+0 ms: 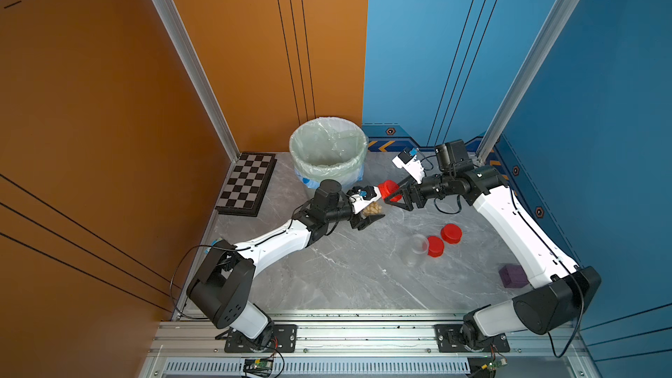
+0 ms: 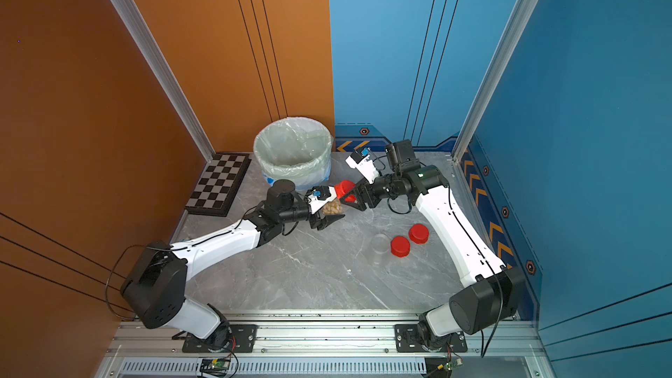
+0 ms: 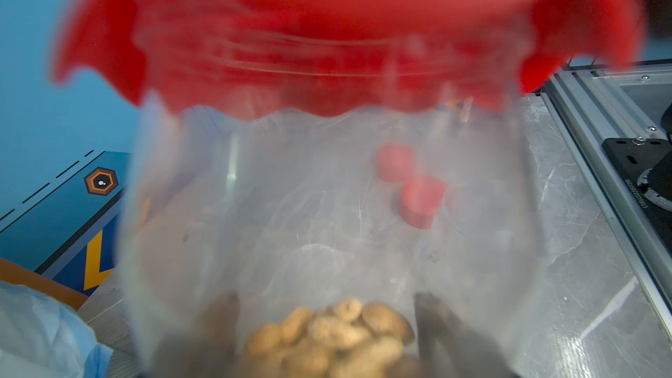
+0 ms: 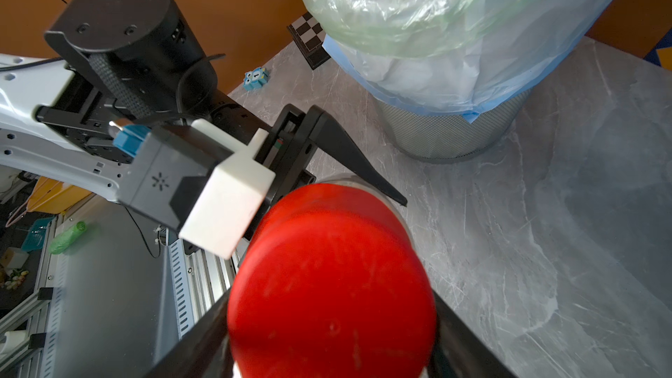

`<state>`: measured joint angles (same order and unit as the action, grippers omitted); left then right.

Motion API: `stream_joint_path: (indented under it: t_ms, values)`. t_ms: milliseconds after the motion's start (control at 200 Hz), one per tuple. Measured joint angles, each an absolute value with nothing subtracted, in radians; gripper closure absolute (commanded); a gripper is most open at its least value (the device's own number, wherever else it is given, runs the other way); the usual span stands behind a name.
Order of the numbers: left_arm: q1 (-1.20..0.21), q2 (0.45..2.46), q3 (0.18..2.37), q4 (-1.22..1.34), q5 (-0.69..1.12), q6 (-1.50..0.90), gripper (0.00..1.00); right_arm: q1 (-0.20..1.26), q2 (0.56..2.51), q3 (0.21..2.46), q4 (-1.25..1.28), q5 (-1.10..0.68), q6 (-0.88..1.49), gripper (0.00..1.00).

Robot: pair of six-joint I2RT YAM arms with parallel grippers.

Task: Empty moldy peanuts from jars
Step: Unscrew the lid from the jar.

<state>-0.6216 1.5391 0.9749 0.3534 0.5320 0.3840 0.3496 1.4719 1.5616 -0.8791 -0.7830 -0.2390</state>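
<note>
Left wrist view alone looks through the jar [image 3: 327, 212]: moldy peanuts [image 3: 327, 336] lie heaped at the end nearest the left claw [image 1: 376, 207]. We record that claw as clamped on the jar body, which is tilted, lid up, above the worktop [image 1: 345, 278] near the bin [image 1: 295, 147]. Right wrist view alone shows the lid [image 4: 331, 285] face-on. The right claw [image 1: 393, 193] flanks it closely; we cannot tell whether it clamps. Both top views add an empty jar [image 1: 418, 245] and loose lids [image 1: 451, 233].
</note>
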Motion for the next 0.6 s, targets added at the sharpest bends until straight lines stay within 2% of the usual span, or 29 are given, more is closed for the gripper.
stream_joint_path:
  t_ms: [390,490,601]
  values:
    - [-0.622,1.539,0.978,0.384,0.528,0.372,0.6,0.322,1.462,1.564,-0.926,-0.81,-0.231,0.15]
    - [-0.622,1.539,0.978,0.389,0.527,0.372,0.6,0.265,1.428,1.564,-0.933,-0.816,-0.219,0.14]
    - [-0.622,1.539,0.978,0.393,0.525,0.372,0.6,0.175,1.372,1.559,-0.924,-0.907,-0.202,0.13]
